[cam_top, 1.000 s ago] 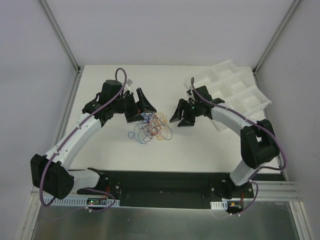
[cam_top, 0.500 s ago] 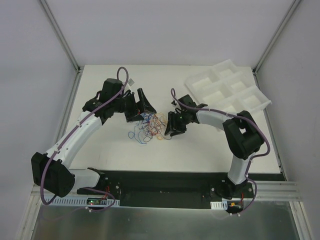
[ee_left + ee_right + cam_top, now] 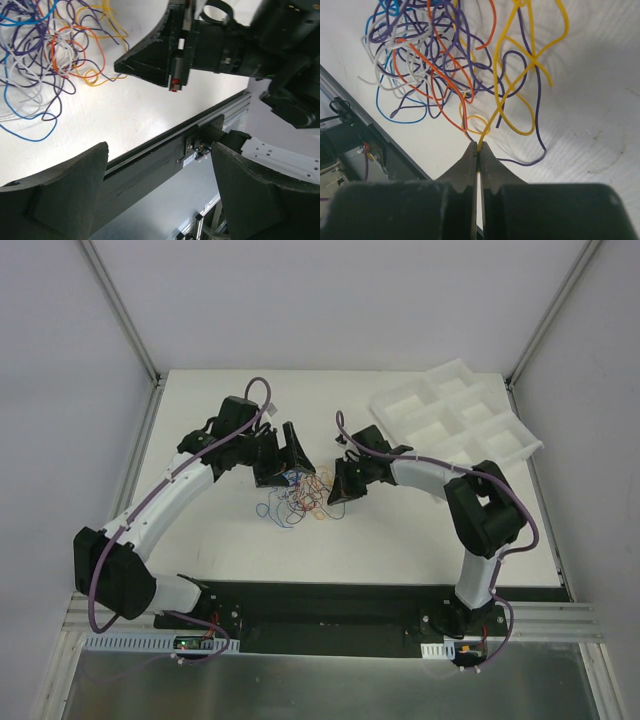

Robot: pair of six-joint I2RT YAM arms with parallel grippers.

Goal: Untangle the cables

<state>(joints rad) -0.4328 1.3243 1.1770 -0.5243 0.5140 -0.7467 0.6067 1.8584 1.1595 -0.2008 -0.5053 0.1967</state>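
Note:
A tangle of thin cables [image 3: 300, 495], purple, blue, white, orange and yellow, lies on the white table between the arms. The same tangle shows in the left wrist view [image 3: 45, 50] and the right wrist view [image 3: 435, 60]. My right gripper [image 3: 338, 496] sits at the tangle's right edge. Its tips [image 3: 479, 146] are shut on a yellow cable [image 3: 500, 108] that runs up from them into the pile. My left gripper [image 3: 285, 462] hovers over the tangle's upper left, open [image 3: 159, 147], with nothing between its fingers. The right gripper [image 3: 150, 60] appears dark beside the pile.
A white compartment tray [image 3: 445, 405] lies tilted at the back right of the table. The black base rail [image 3: 320, 605] runs along the near edge. Grey walls with metal frame posts close in the sides.
My right gripper has come down a little at the tangle's edge and shut on the yellow cable. The left gripper has shifted slightly toward the pile, still open.

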